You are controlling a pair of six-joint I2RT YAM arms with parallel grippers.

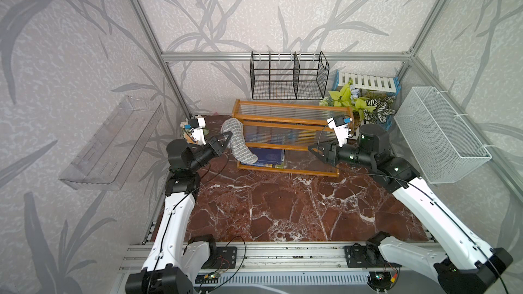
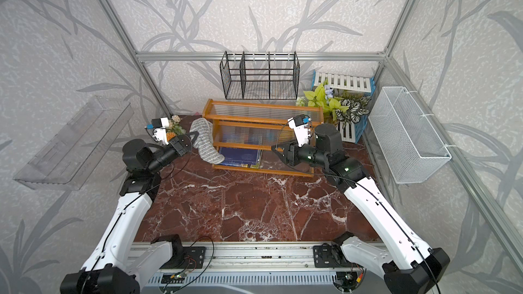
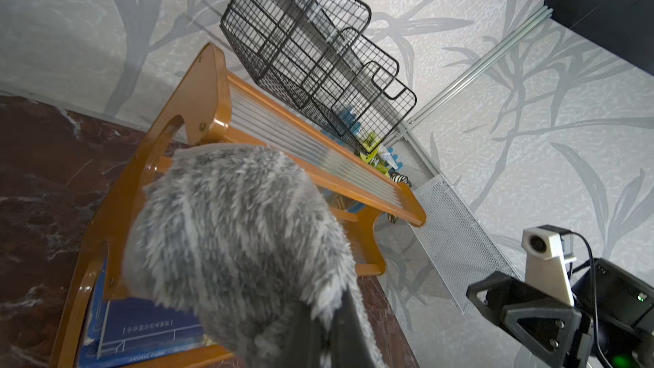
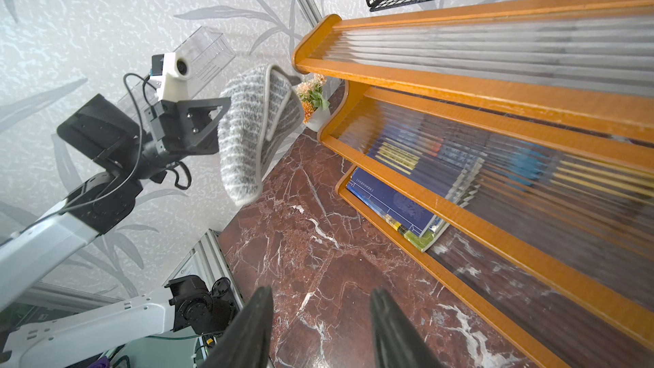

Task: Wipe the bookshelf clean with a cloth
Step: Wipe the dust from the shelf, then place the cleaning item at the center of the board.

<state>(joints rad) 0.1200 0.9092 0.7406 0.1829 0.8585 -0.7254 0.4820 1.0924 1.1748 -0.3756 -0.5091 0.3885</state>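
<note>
The bookshelf [image 1: 283, 120] [image 2: 263, 121], an orange-brown stepped frame with clear ribbed boards, stands at the back of the marble table. The cloth [image 1: 239, 142] [image 2: 205, 142], a grey striped rag, hangs from my left gripper [image 1: 228, 137] [image 2: 195, 137], which is shut on its upper part. It dangles just off the shelf's left end, level with the upper tiers. In the left wrist view the cloth [image 3: 237, 235] hides most of the shelf's left side [image 3: 219, 100]. My right gripper [image 1: 312, 148] [image 4: 321, 290] is open and holds nothing; it hovers by the shelf's front right.
Books [image 1: 268, 158] lie on the lowest board. A black wire rack [image 1: 288, 80] hangs behind the shelf. A potted plant [image 1: 365, 106] and a white wire basket [image 1: 441, 134] are to the right. A clear tray [image 1: 110, 142] is on the left wall.
</note>
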